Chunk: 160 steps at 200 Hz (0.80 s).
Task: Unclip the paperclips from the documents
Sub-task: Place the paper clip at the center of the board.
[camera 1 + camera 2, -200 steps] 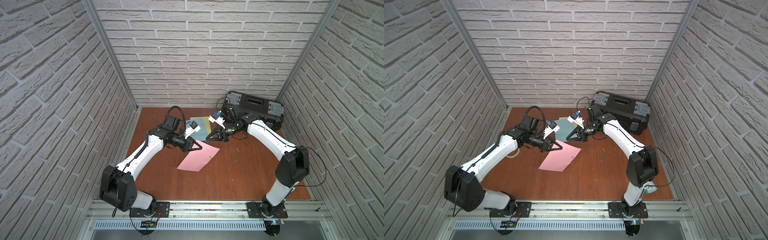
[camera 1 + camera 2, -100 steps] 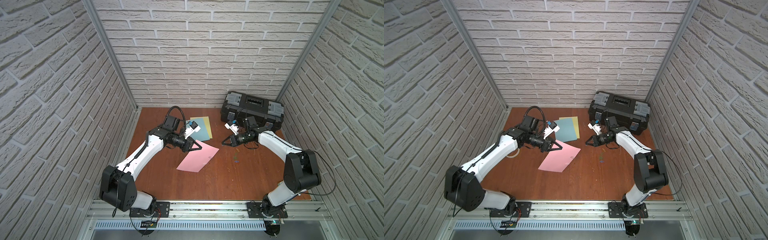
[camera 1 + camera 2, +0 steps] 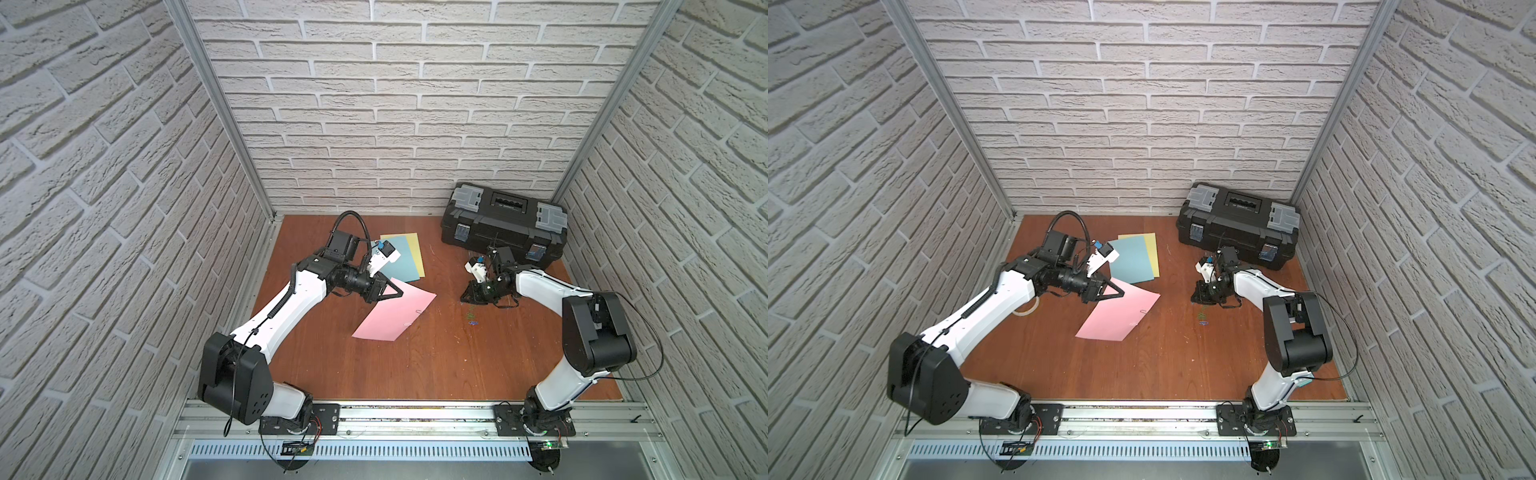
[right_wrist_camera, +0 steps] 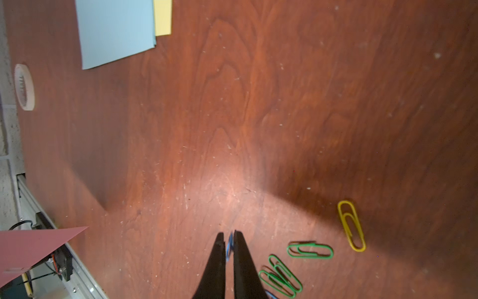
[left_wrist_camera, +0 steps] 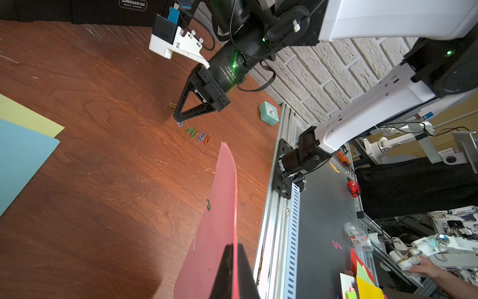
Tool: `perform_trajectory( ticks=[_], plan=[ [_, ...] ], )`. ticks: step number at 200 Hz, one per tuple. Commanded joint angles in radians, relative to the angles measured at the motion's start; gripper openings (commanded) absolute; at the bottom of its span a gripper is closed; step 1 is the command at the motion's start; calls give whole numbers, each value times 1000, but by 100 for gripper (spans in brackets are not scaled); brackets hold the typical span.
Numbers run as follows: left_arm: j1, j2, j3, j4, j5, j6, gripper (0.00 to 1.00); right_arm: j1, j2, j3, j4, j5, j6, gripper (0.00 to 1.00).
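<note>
left gripper (image 3: 400, 293): clenched on the far corner of the pink sheet (image 3: 395, 320). I see that corner lifted off the table (image 3: 415, 374); the near end hangs clear of it too.
pink sheet, axis: the long axis runs from the held corner toward the front rail, slanting left in both top views. The long edge facing the right arm carries the clips.
clips on it: in the left wrist view I make out a green clip (image 5: 208, 204) and a paler clip (image 5: 194, 242) on that edge. I cannot tell which way each points.
pink sheet, handling: I judge it light and floppy. It bows under a one-corner hold and would crease or tear under a hard tug, so I would brace the paper just beside a clip.
light blue sheet (image 3: 401, 259): flat over the yellow sheet (image 3: 417, 249), just behind the pink. Long axes run front to back, and I see no clips on them.
right gripper (image 4: 229, 239): tips down at the table, well apart from the pink sheet, pinched on a blue paperclip (image 4: 229, 247), jaws nearly together.
blue paperclip, handling: thin stiff wire, probably slippery. It sits edge-on, long axis along the fingers.
loose clips (image 4: 310, 250): green and yellow, flat on the table just beside the tips.
toolbox (image 3: 503, 226): behind the right arm.
</note>
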Motion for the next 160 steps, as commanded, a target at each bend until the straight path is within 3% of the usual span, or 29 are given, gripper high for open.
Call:
perform_trajectory(
  ticks=[1, 68, 127, 144, 160],
  plan=[
    [2, -32, -18, 36, -7, -4, 0, -3, 15, -8, 9, 64, 16, 12],
    [3, -38, -25, 65, -19, -26, 0, -2, -21, -33, -8, 97, -6, 21],
    [32, -51, -53, 208, 11, -114, 0, 40, -156, -37, 54, -132, -107, 39],
    [54, -69, -72, 293, 32, -169, 0, 63, -238, -73, 150, -249, -125, 50],
    [76, -82, -86, 371, 51, -219, 0, 71, -317, -145, 338, -378, -61, 55]
  ],
)
